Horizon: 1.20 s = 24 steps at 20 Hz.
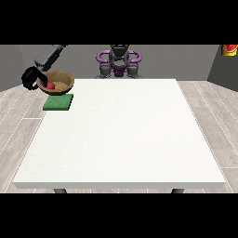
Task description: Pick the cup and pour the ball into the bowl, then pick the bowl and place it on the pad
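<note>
We see the robot hand [31, 77] at the view's left curled around the rim of the wooden bowl [62, 80], holding it above the green pad [58, 102] at the white desk's [121, 139] far-left corner. A red ball [50, 86] lies inside.

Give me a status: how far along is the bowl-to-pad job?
Done: the red ball already lies in the wooden bowl; no cup is visible. In hand: the hand at the view's left is at the bowl's rim, with the bowl raised just behind the green pad. Left: setting the bowl on the pad and letting go.
</note>
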Motion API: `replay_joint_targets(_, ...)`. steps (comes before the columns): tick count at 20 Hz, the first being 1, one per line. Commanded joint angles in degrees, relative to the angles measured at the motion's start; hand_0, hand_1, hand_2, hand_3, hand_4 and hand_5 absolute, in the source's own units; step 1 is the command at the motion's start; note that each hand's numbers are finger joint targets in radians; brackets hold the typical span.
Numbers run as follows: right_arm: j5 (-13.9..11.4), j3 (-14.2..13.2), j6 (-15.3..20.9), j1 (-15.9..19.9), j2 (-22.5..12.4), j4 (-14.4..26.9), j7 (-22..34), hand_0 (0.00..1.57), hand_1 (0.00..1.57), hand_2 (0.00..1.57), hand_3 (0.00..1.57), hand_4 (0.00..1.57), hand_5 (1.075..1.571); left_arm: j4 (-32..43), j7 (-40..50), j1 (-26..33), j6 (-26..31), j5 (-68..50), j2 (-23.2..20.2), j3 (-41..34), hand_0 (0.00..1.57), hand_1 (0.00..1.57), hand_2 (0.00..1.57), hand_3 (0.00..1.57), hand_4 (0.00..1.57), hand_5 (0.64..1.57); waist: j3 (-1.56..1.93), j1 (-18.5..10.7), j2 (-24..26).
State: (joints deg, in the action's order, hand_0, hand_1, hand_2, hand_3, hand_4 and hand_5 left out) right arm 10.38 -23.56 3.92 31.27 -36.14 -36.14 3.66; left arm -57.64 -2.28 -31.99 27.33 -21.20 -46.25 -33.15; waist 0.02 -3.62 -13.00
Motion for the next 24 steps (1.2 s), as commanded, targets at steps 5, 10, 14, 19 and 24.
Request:
replay_joint_targets(5,1.7,-2.6,1.5,2.0,-0.2,2.6,-4.4,1.45,1.45,1.39,0.80,0.00,1.536,1.6,-1.3,-0.2,0.2,-1.0,-2.5,-1.2,0.00,0.00,0.00,0.00,1.19,1.562,0.02,0.5,-2.8)
replay_joint_targets(10,1.4,-1.3,5.5,4.6,4.2,1.1,-5.6,1.43,1.43,1.38,0.67,0.00,1.534,5.1,-5.3,-0.6,1.0,-0.4,-4.1,-1.9,0.00,0.00,0.00,0.00,1.19,1.565,-0.01,0.2,-4.7)
replay_joint_targets(14,0.5,-2.1,3.0,5.8,-1.7,5.6,-5.9,0.93,0.93,1.10,1.04,0.16,1.509,-0.9,-4.8,1.1,-0.3,-1.2,-0.8,-0.5,0.00,0.00,0.00,0.00,1.19,1.567,0.05,-2.7,-5.4)
replay_joint_targets(19,-3.4,4.4,1.8,6.1,2.5,3.4,-2.2,0.00,0.00,0.00,0.00,0.00,1.410,3.8,-2.5,-0.7,1.7,-1.6,-4.7,-0.5,0.00,0.00,0.00,0.00,1.21,1.569,-0.01,-1.8,-1.9)
replay_joint_targets(24,-4.4,4.8,-1.5,4.9,-1.5,5.3,0.0,0.00,0.00,0.00,0.00,0.00,1.400,-0.8,-0.8,3.0,-2.9,-0.1,2.1,2.8,0.00,0.00,0.00,0.00,1.19,1.569,-0.01,-0.3,3.6)
